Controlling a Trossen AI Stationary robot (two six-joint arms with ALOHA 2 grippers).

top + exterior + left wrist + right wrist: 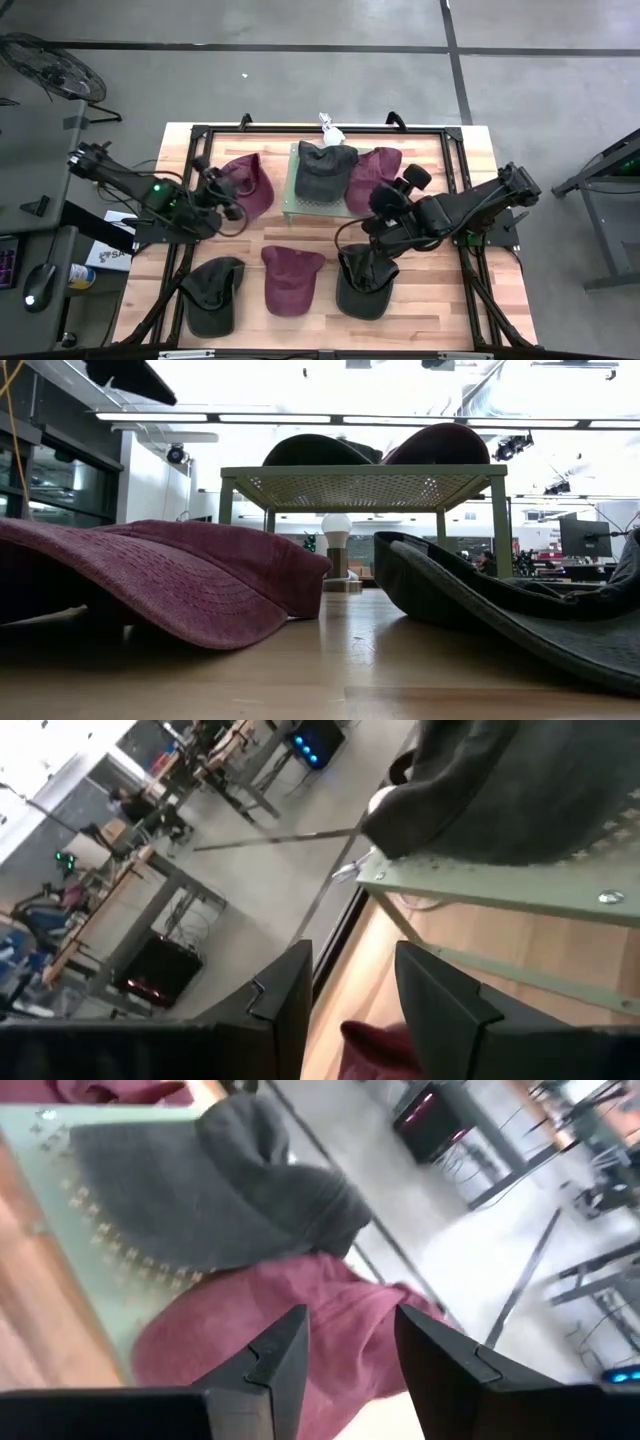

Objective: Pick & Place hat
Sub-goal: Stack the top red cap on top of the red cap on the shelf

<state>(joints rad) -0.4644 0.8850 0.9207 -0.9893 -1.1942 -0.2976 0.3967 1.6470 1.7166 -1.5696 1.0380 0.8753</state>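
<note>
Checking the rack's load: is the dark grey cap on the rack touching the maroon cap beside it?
Touching. In the right wrist view, the dark grey cap overlaps the maroon cap directly.

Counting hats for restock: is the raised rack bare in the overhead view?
No, a dark grey cap sits on the green mesh rack.

From my console, both arms were dark, near-black assemblies of jointed tubular links, and the left arm (150, 195) carried a small green indicator light on its housing with thin black cables looped beside it. The right arm (470, 207) showed bulkier rounded joint housings and a blocky base end. In each wrist view I saw two flat, matte black fingers (285, 1005) with angular, stepped inner edges (280, 1355).
</note>
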